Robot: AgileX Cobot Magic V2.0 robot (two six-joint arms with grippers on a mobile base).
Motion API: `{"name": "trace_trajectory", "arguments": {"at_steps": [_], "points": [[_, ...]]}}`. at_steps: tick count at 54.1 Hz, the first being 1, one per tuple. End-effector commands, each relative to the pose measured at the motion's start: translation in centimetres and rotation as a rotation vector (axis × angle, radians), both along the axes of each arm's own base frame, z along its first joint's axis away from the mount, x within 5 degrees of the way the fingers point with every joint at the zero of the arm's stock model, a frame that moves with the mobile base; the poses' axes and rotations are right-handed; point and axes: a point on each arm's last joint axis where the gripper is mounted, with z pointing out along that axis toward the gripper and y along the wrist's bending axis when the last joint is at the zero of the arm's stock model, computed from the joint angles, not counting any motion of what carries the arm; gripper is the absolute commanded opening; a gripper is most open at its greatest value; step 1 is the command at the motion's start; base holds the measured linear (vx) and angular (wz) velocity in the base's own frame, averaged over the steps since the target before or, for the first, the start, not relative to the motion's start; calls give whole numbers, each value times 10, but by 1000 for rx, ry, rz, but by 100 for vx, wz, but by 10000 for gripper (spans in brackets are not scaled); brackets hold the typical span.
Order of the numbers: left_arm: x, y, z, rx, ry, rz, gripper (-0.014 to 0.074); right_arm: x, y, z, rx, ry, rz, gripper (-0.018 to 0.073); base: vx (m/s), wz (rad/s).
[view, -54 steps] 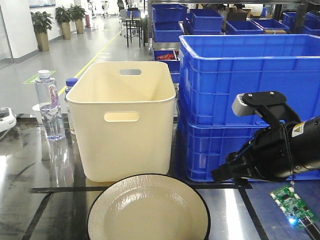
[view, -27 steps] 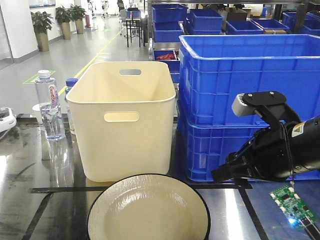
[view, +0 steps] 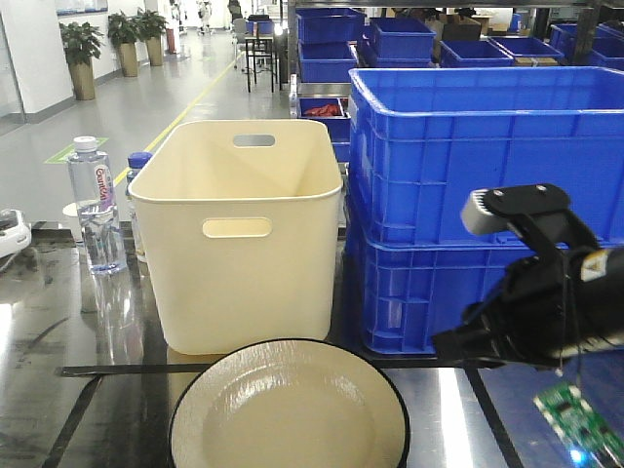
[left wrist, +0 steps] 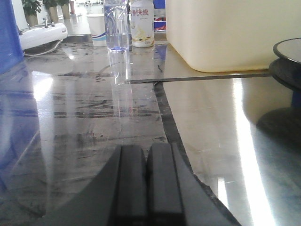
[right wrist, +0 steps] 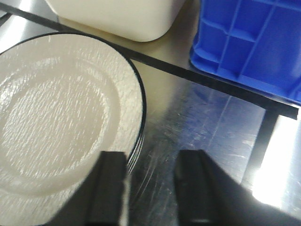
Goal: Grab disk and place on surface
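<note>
The disk is a cream plate with a thin black rim (view: 288, 409), lying on the glossy black tabletop (view: 97, 351) in front of the cream bin. In the right wrist view the plate (right wrist: 61, 117) fills the left half, and stacked rim lines show at its edge. My right gripper (right wrist: 153, 157) is open just above the plate's right rim, one finger over the plate and the other over bare tabletop (right wrist: 202, 122). My right arm (view: 546, 292) hangs at the right. My left gripper (left wrist: 146, 148) is shut and empty, low over the tabletop (left wrist: 94, 103), with the plate's dark edge (left wrist: 288, 49) far to its right.
A tall cream bin (view: 244, 234) stands behind the plate, with stacked blue crates (view: 458, 175) to its right. A water bottle (view: 93, 205) and a white device (view: 10, 229) are at the left. A green circuit board (view: 575, 419) shows under the right arm.
My right arm has shifted slightly to the right and lower, the green board with it. The plate and the left gripper have not moved.
</note>
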Motion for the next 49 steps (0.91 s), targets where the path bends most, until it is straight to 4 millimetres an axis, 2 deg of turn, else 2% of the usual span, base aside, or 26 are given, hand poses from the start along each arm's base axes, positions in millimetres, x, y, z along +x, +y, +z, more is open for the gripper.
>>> {"name": "trace_trajectory", "arguments": {"at_steps": [1, 7, 15, 22, 29, 38, 49], "points": [[-1, -1, 14, -4, -111, -6, -8, -19, -11, 21, 55, -204, -65, 128, 0, 0], [-1, -1, 14, -4, -111, -6, -8, -43, -24, 19, 53, -363, -106, -17, 0, 0], [-1, -1, 14, -4, -111, -6, -8, -76, -43, 3, -15, -534, -148, -11, 0, 0], [-1, -1, 14, -4, -111, -6, -8, -105, -67, -12, 87, -580, -316, -9, 0, 0], [-1, -1, 14, -4, -111, -6, -8, -139, -89, -37, 76, -624, -444, -8, 0, 0], [-1, -1, 14, -4, -111, -6, -8, -179, -95, -74, 51, -690, -475, -8, 0, 0], [-1, -1, 14, -4, -111, -6, -8, -200, -93, -132, 61, -679, -439, -6, 0, 0]]}}
